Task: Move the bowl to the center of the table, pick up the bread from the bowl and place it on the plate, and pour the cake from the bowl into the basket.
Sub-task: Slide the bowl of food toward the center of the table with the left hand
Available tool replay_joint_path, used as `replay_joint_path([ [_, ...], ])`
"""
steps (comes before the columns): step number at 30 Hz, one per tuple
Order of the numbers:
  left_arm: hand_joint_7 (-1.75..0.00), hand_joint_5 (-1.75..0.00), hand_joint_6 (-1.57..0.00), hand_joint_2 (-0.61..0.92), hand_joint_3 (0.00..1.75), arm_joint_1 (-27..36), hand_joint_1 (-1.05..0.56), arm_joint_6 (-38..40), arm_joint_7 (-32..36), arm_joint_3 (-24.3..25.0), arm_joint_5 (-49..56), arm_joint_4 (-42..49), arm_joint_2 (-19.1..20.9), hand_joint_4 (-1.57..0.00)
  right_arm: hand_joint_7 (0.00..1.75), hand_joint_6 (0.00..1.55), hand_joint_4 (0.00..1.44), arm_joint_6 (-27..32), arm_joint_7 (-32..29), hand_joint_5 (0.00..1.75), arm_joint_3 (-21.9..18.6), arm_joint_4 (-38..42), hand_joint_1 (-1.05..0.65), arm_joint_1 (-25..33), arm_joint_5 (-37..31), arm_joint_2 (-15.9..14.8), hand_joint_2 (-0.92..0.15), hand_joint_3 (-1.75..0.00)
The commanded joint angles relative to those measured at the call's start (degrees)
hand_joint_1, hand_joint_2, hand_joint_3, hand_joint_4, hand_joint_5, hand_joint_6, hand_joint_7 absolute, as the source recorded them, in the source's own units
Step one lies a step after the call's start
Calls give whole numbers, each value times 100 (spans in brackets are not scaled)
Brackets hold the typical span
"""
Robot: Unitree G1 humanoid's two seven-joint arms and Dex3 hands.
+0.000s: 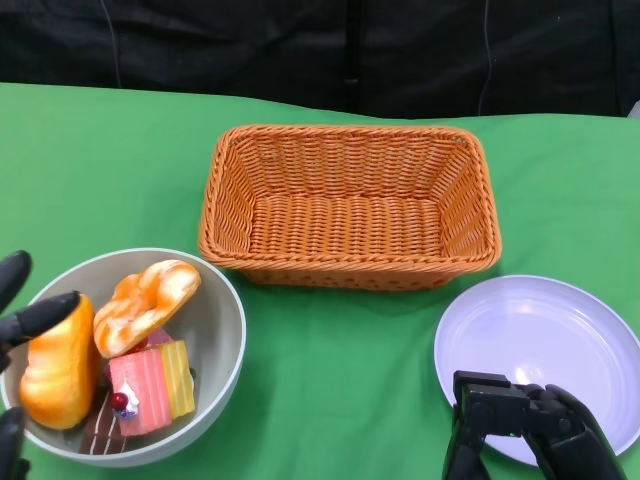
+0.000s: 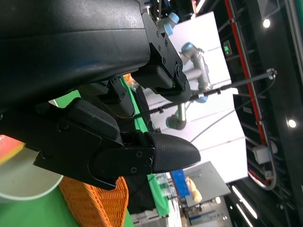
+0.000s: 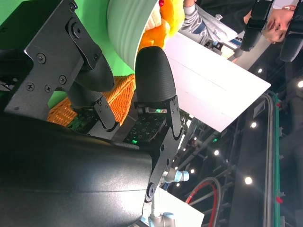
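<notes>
From the head camera, a smooth grey bowl (image 1: 215, 330) is sitting at the near left of the green cloth worktop (image 1: 340, 370), well off centre. It is holding a glossy golden bread loaf (image 1: 58, 368) against its left wall, a twisted orange-and-cream pastry (image 1: 145, 303) leaning above it, and a striped pink-and-yellow cake slice (image 1: 152, 387) with a small cherry on a dark base. Behind, mid-worktop, a rectangular woven orange wicker basket (image 1: 350, 205) is standing with ribbed, sloping walls. A round pale lilac plate (image 1: 545, 355) is lying at the near right. The left hand (image 1: 18, 330) is hovering at the bowl's left rim, fingers spread, one fingertip just beside the bread; whether it is touching is unclear. The right hand (image 1: 530, 425) is overlapping the plate's near edge, fingers curled inward, holding nothing. A black curtain is hanging behind the worktop.

From the right wrist camera, the right hand (image 3: 125, 85) is showing textured black fingers (image 3: 154, 75) apart, with the bowl's pale ribbed wall (image 3: 125, 26), wicker weave and green cloth beyond. A person (image 3: 279, 21) is standing by a white board under ceiling spotlights.

From the left wrist camera, the left hand (image 2: 118, 137) is showing matte black fingers (image 2: 165, 151) apart over the basket and the bowl's rim, with pale robot arms (image 2: 189, 61) and white panels behind.
</notes>
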Motion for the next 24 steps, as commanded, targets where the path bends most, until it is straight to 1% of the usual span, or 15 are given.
replay_joint_path([
  [1, -1, -34, -55, 92, 67, -4, -95, 21, -1, 119, -51, -5, 8, -54, 138, 92, 93, 8, -14, 169, -19, -10, 15, 23, 51, -47, -19, -175],
  [8, 0, -30, -54, 92, 67, -68, -95, 21, -1, 221, -14, 78, 7, -54, 138, 91, 93, 21, -40, 169, -37, -30, 15, 26, -16, -28, -19, -175],
  [11, 0, -26, -52, 92, 68, -91, -96, 130, 14, 359, -40, 196, 67, -54, 138, 92, 93, 14, -39, 169, -31, -20, 16, 23, 9, -24, -18, -175],
  [14, 0, -21, -49, 92, 70, -166, -95, 130, -3, 500, -8, 406, 109, -50, 139, 92, 93, 13, -43, 169, -41, -23, 16, 45, -3, -31, -18, -175],
  [17, 0, -19, -44, 92, 70, -227, -95, 156, 57, 592, 73, 522, 70, -49, 139, 92, 93, 18, -39, 169, -52, -32, 17, 72, -20, -49, -19, -175],
  [21, 0, -18, -42, 92, 71, -316, -95, 134, 118, 695, 213, 662, 52, -49, 139, 92, 93, 14, -24, 169, -51, -39, 17, 81, -1, -71, -19, -175],
  [23, 0, -13, -37, 92, 72, -405, -93, 85, 182, 790, 354, 816, 52, -42, 139, 92, 93, 4, -8, 169, -47, -41, 15, 86, 29, -93, -19, -175],
  [24, 0, -13, -36, 92, 73, -443, -92, 63, 218, 848, 456, 910, 69, -41, 139, 92, 93, 3, -2, 169, -41, -44, 15, 91, 48, -100, -19, -175],
])
